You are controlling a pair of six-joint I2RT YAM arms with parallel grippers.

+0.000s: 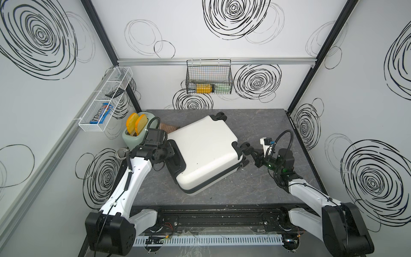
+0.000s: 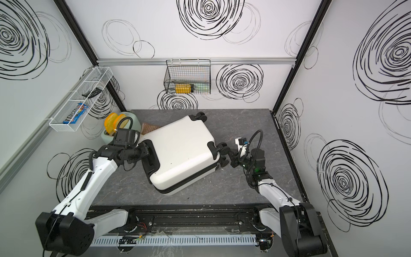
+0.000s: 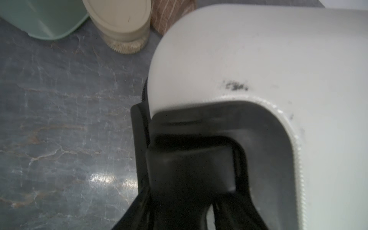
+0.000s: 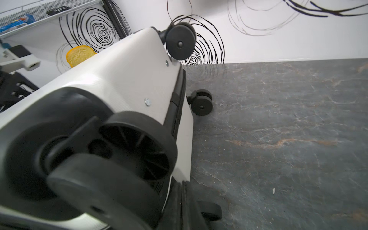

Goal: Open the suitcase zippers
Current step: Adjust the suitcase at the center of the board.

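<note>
Left gripper (image 1: pixel 170 153) is opening at the suitcase (image 1: pixel 206 144) handle (image 3: pixel 189 169); right gripper (image 1: pixel 250 154) unclear, spread or pinched; a weak hold could skid it into the toaster (image 1: pixel 133 139).

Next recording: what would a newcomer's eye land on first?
The white suitcase lies flat and skewed on the grey table, the left gripper at its black handle recess, the right gripper by a wheel at the opposite end. At the table's back left corner, a mint-green toaster holds two yellow toast slices.
</note>
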